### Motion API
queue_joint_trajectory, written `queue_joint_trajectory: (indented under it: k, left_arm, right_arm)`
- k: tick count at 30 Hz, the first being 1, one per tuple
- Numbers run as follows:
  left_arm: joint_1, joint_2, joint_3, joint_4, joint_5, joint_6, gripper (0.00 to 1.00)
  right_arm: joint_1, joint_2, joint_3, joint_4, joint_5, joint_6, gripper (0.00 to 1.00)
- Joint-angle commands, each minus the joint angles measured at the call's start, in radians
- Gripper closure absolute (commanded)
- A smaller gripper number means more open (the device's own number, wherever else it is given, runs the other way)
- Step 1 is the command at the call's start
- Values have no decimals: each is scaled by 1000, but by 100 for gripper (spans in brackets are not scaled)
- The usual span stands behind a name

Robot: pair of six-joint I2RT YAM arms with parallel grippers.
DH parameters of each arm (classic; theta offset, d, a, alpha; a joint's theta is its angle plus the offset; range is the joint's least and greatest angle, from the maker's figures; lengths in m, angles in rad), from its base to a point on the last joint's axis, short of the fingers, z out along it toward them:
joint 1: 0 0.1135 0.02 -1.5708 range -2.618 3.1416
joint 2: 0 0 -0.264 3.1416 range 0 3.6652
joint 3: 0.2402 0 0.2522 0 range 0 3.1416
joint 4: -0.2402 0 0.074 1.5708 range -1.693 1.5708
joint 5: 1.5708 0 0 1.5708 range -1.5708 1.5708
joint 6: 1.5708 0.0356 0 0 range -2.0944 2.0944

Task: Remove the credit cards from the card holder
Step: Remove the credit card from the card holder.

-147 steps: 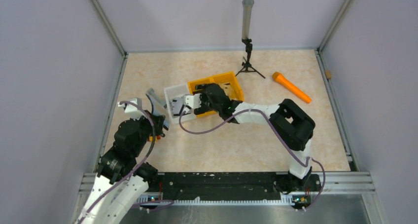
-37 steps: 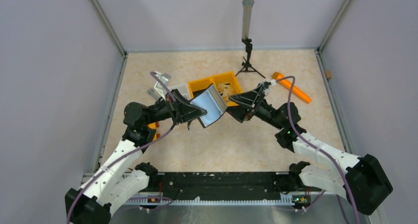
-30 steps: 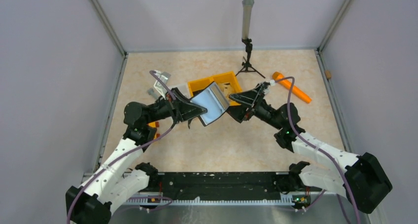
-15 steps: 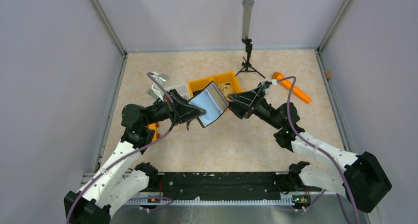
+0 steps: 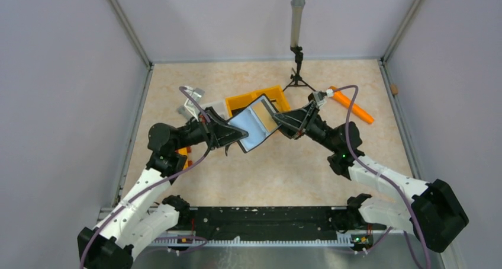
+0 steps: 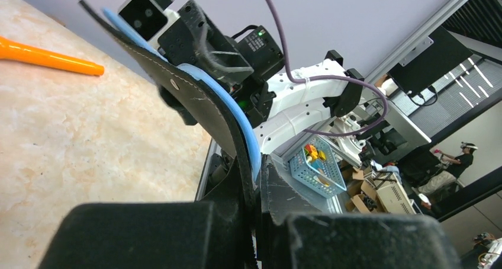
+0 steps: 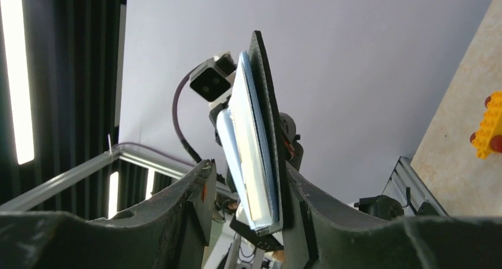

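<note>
- Holding the card holder [image 5: 253,125] up over the middle of the surface [image 5: 296,174], the left fingers [image 5: 235,136] clamp its near corner, pale lining upward. The right fingers [image 5: 284,119] sit at its far edge. The step in hand looks like getting a pinch on a card. An orange bin [image 5: 273,91] lies just behind. The orange tool [image 5: 352,105] and tripod [image 5: 298,73] stand well apart, so nothing blocks.
- Left wrist: the fingers are shut tight on the holder, its black cover curving away with blue lining inside. The right arm's head sits just past its tip.
- Right wrist: the fingers [image 7: 189,210] stand part-open astride the holder's edge, with a gap on one side and nothing gripped yet. A pale slab [image 7: 251,162] lies against the cover, probably the credit cards. Next the fingers should pinch the card alone, not the cover, and draw it straight out.
</note>
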Motion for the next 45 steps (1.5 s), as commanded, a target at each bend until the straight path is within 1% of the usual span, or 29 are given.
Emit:
queue_joint_trajectory:
  k: [1,6,9,11,12,14,16,17,18,19,20,22,24,26,28,30,31,33,34,35,38,45]
  left_arm:
    - [-4,16,15,51,17,1,100]
    - [-4,20,17,52,31,5,100]
    - [-4,12,8,21,31,29,99]
    - [-4,2,1,-39,20,65,94]
    - [-4,-6,0,-80,8,92,89]
    - [-2,-26,2,-218,-55,164,73]
    - [-2,-47,25,-432,-189,269,55]
    - [-2,-52,46,-545,-274,330,50]
    - [-2,-52,67,-657,-349,377,45]
    - [-2,-48,83,-727,-401,424,41]
    - [-2,-43,95,-773,-425,455,38]
    - [-3,-34,107,-807,-430,466,37]
    - [-4,-30,107,-779,-384,440,38]
    - [-4,-26,100,-736,-327,401,42]
    - [-4,-22,76,-653,-271,336,46]
    - [-9,-6,30,-447,-187,210,49]
    - [-13,8,-8,-299,-154,133,51]
    - [-30,43,-79,-76,-143,-1,58]
    - [-41,58,-88,-23,-152,-23,60]
    - [-53,70,-85,-15,-168,-22,61]
    - [-92,106,-57,-61,-207,22,61]
    - [-125,196,-32,-52,-202,20,61]
  right_arm:
    - [-3,6,85,104,-83,-72,59]
    - [-3,-24,102,-6,-74,-140,81]
    - [-2,-56,85,-43,-39,-169,89]
    - [-2,-79,78,-80,-22,-195,91]
    - [-2,-89,75,-95,-16,-211,92]
    - [-2,-110,72,-139,2,-255,92]
    - [-2,-139,78,-242,38,-325,93]
    - [-2,-153,83,-303,61,-373,94]
    - [-3,-173,86,-361,93,-416,94]
    - [-2,-185,81,-401,122,-454,95]
    - [-2,-194,75,-422,147,-483,95]
    - [-2,-200,59,-439,179,-546,95]
    - [-2,-199,42,-452,204,-587,96]
    - [0,-196,19,-423,218,-615,97]
    - [4,-186,-1,-382,218,-632,98]
    - [13,-169,-15,-338,203,-654,99]
    - [18,-159,-21,-309,180,-666,99]
    - [28,-139,-32,-254,155,-677,99]
    - [31,-130,-34,-239,145,-674,99]
    - [36,-123,-35,-226,137,-669,99]
    - [52,-102,-39,-189,121,-667,98]
    - [89,-82,-26,-172,110,-668,98]
